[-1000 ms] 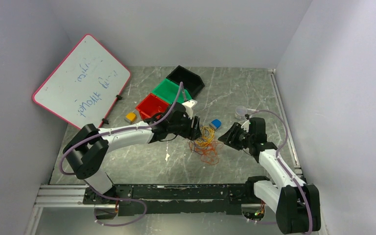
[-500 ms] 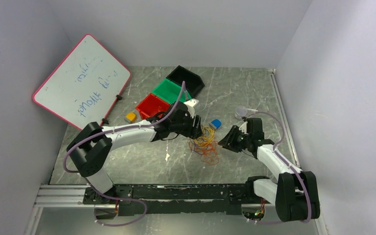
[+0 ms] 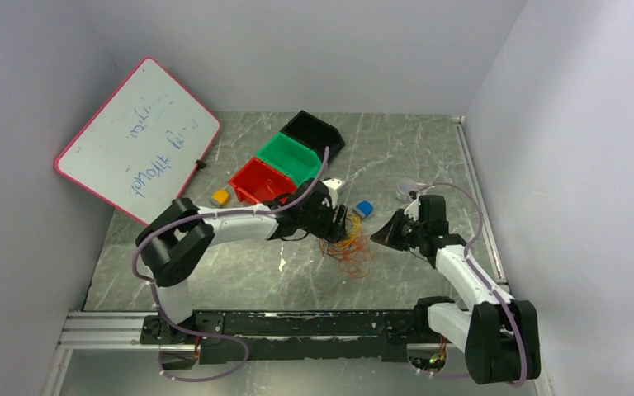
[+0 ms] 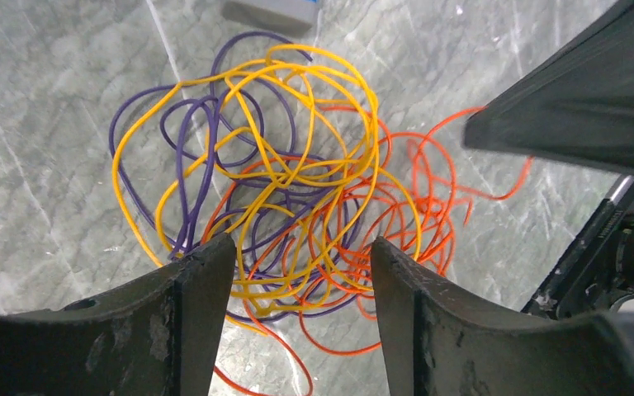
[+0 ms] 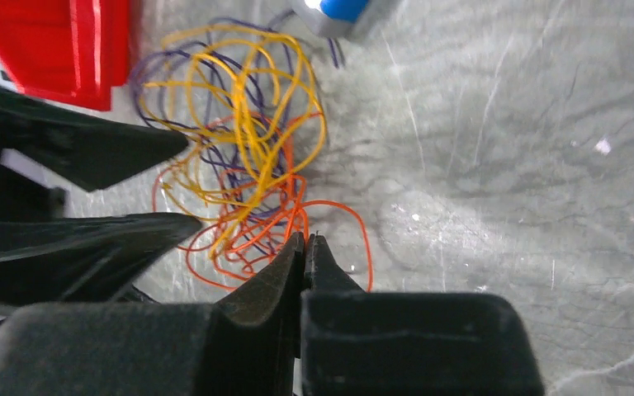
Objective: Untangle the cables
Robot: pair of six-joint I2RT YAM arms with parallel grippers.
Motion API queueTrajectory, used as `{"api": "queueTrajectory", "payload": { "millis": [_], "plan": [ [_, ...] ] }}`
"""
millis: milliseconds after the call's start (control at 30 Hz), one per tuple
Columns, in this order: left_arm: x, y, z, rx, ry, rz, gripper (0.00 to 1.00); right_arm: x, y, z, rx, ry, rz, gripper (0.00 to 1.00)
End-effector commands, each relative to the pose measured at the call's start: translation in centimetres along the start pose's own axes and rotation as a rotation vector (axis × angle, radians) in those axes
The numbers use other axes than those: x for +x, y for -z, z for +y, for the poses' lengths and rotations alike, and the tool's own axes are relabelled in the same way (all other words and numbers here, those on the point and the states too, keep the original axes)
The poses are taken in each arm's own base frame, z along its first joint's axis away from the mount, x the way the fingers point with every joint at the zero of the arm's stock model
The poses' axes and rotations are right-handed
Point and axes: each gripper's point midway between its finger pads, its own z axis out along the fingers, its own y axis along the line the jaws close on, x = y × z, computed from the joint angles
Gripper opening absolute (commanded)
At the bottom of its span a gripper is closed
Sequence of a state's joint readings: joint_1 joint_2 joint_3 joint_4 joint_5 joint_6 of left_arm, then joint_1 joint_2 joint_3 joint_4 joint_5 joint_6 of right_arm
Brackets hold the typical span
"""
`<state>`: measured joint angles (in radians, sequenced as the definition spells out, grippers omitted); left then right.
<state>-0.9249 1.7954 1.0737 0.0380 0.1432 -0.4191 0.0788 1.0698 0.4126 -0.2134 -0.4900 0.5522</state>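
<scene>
- Left arm came down since a second ago; left gripper (image 3: 343, 225) now sits right over the cables (image 3: 351, 245), before it was a bit higher up.
- Right gripper (image 3: 385, 234) went from parted to clenched, tips nosed in at the clump's right edge.
- Cables: one tangled clump on the counter (image 3: 239, 272), mid-table, just in front of the red bin (image 3: 255, 181), near the small blue thing (image 3: 364, 208).
- Left gripper: released, fingers spread and straddling the yellow/purple part of the clump from above, nothing held.
- Right gripper: jaws pressed together in the wrist view, tips at the orange strands (image 5: 257, 235); can't tell if a strand is pinched.
- Key relation: clump lies straight below the left gripper and just left of the right gripper's tips; orange sits on the right arm's side, yellow and purple further off.
- Judgement: left pins or grabs, right draws orange out rightward; snag risk where orange threads through yellow.
</scene>
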Motion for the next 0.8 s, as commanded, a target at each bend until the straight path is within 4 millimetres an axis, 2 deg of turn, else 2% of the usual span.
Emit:
{"api": "queueTrajectory", "payload": {
  "millis": [0,167,367,567,767],
  "plan": [
    [0.3,-1.3,-0.2,-0.006,-0.01,0.003,0.66,-3.0,1.8,1.7,0.01,0.081,-0.099,0.0],
    [2.0,-2.3,1.0,-0.053,-0.006,0.03,0.64,-5.5,3.8,4.7,-0.04,0.14,-0.158,0.0],
    [3.7,-2.9,1.8,-0.088,-0.001,0.059,0.56,-8.9,7.1,8.6,-0.079,0.207,-0.254,0.0],
    [5.1,-3.2,2.6,-0.114,-0.007,0.088,0.38,-12.3,11.4,13.1,-0.134,0.265,-0.38,0.0],
    [5.8,-3.3,3.0,-0.12,-0.009,0.096,0.13,-15.7,16.3,16.8,-0.142,0.329,-0.531,0.0]
  ]
}}
